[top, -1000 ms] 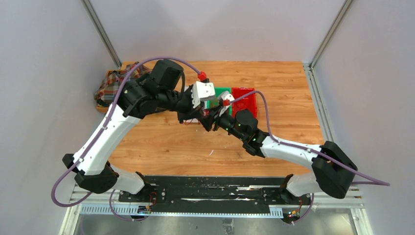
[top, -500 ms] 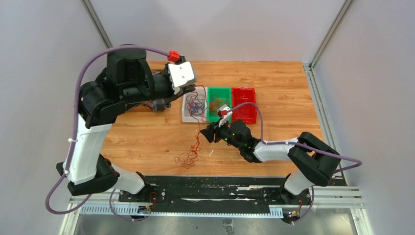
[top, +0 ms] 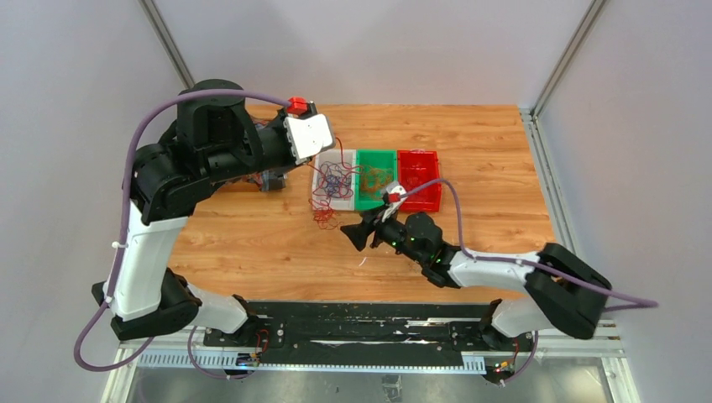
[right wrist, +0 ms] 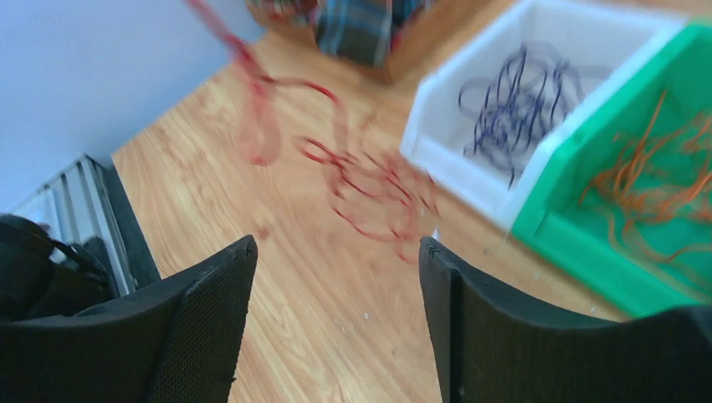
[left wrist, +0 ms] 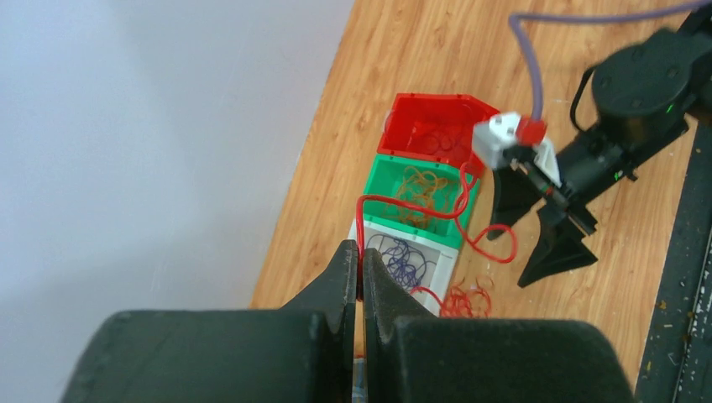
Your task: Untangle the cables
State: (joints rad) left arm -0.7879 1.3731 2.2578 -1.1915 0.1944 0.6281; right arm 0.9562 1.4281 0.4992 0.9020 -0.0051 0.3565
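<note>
Well, red cable [left wrist: 359,225] in left gripper [left wrist: 360,256] (tight).

Three bins [top: 375,152] — cables [left wrist: 459,299] in three colours (purple, orange, red).

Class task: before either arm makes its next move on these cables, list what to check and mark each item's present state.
1. Left hand shut on the thin red cable: ok.
2. Right hand open and empty: ok.
3. Red cable's clump inside the red plastic bin: not ok, it is beside the white plastic bin.
4. Cable free of the bins it crosses: cannot tell.
5. Purple wires in white bin, orange wires in green plastic bin: ok.
</note>
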